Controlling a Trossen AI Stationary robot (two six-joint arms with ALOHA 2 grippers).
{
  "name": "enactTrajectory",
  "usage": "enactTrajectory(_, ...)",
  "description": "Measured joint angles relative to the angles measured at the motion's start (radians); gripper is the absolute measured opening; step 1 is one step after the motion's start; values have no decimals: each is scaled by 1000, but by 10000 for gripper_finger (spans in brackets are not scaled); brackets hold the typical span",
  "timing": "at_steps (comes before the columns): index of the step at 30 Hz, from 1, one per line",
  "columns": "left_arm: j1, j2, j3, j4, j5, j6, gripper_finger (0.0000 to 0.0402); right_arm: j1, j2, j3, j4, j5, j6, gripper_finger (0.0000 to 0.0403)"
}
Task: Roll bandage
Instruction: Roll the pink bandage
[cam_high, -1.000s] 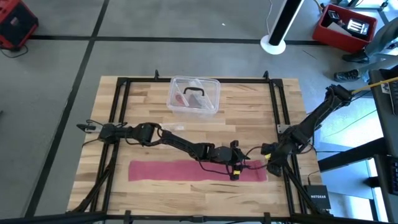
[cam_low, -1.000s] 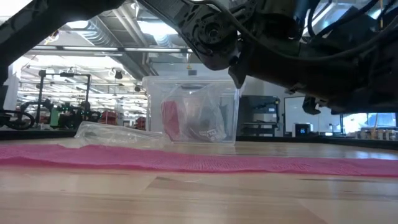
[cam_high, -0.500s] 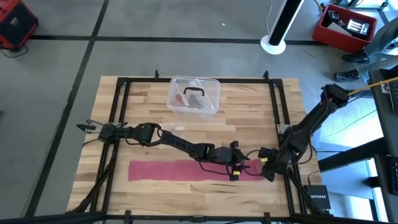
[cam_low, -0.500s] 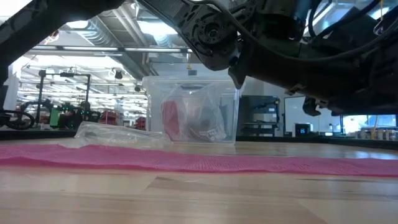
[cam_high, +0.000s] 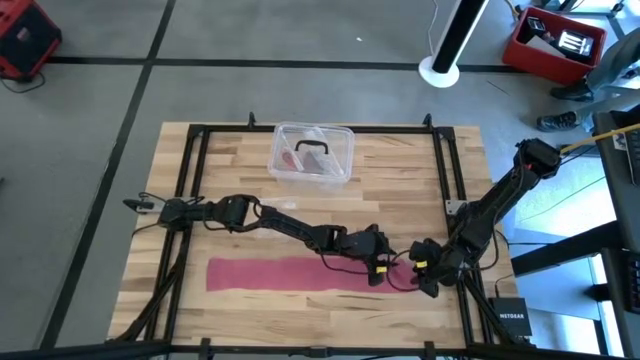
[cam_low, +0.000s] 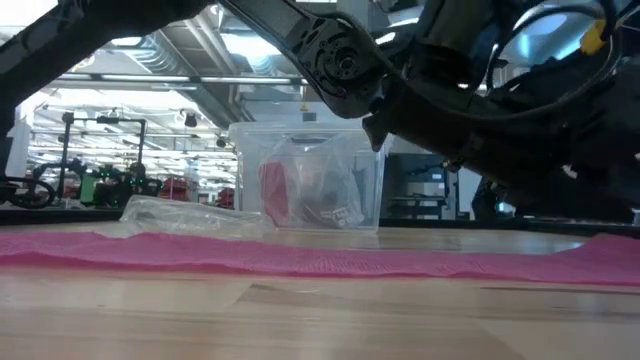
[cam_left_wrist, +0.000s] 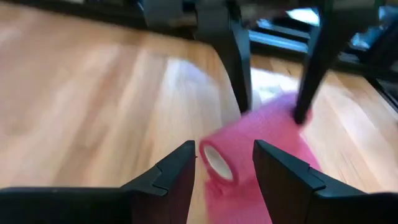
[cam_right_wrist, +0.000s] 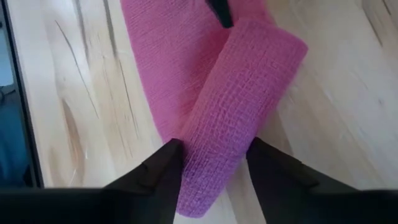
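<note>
The pink bandage (cam_high: 300, 273) lies flat along the near part of the table. Its right end is wound into a short roll (cam_right_wrist: 249, 93) that rests on the strip and the wood. My right gripper (cam_right_wrist: 214, 165) is shut across one end of this roll. My left gripper (cam_left_wrist: 224, 171) reaches in from the left. It is open, with its fingertips on either side of the roll's hollow end (cam_left_wrist: 216, 163); I cannot tell whether they touch it. In the high view the two grippers (cam_high: 382, 268) (cam_high: 418, 275) meet at the roll (cam_high: 400, 272). My right gripper pinches the roll's body near its end (cam_right_wrist: 214, 143) between its two fingers, which lie across the roll. They come slanting down from the table's right side. The roll lies tilted on the table, and the rest of the strip stays flat and slack.
A clear plastic box (cam_high: 313, 153) with items inside stands at the far middle of the table. A crumpled clear wrapper (cam_low: 190, 215) lies between it and the strip. Black frame rails (cam_high: 190, 200) (cam_high: 452, 200) run along both sides of the work area.
My right gripper has come down and toward the table's near edge and left, onto the bandage's right end. That end, already wound into a roll before, is now between its fingers, and the strip ends farther left. The rest of the strip has stayed in place.
</note>
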Motion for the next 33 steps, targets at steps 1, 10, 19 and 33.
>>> enactTrajectory(1,1,0,0,-12,23,-8,155,0,0,0,-1,2,-1,175)
enactTrajectory(10,11,0,0,-32,89,-37,155,0,1,-1,-5,12,-2,173)
enactTrajectory(19,14,-2,0,-35,109,-49,155,1,2,-3,-5,100,-4,172)
enactTrajectory(33,29,0,-3,-31,197,-146,150,0,11,-3,-7,178,-25,172)
